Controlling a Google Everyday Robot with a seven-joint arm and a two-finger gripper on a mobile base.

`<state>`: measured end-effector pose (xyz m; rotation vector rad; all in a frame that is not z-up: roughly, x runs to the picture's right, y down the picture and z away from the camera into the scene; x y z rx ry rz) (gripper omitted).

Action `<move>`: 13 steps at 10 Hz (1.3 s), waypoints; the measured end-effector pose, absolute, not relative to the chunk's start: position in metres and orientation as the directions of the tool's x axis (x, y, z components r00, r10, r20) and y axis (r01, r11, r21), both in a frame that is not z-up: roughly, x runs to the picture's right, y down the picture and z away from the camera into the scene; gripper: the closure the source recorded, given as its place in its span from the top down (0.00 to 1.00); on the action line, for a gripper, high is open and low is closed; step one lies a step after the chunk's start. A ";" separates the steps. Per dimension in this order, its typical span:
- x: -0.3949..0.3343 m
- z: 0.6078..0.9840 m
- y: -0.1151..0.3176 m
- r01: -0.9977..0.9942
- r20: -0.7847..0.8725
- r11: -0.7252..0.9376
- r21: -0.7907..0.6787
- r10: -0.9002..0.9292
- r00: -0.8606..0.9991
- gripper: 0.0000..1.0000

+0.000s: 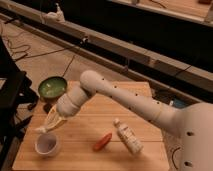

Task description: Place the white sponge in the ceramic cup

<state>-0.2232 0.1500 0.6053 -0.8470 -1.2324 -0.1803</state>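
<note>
The ceramic cup (pixel 47 145), small, round and white, stands near the front left corner of the wooden table (pixel 95 120). My gripper (pixel 46 128) hangs well above the cup's rim, pointing down and to the left from the white arm. Its fingers are shut on a small pale block, the white sponge (pixel 41 130), which sits at the fingertips right over the cup's far edge. The fingers hide most of the sponge.
A green bowl (pixel 52 88) sits at the table's back left corner, behind the gripper. A white bottle (pixel 127 136) with a label lies right of centre, with a red-orange object (pixel 102 141) beside it. A dark chair stands at the left edge.
</note>
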 end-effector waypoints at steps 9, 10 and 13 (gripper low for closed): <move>-0.200 0.602 0.184 0.525 0.831 0.646 -0.554 0.469 0.300 0.00; -0.199 0.606 0.187 0.522 0.823 0.639 -0.565 0.481 0.302 0.00; -0.196 0.621 0.192 0.507 0.797 0.618 -0.601 0.511 0.322 0.03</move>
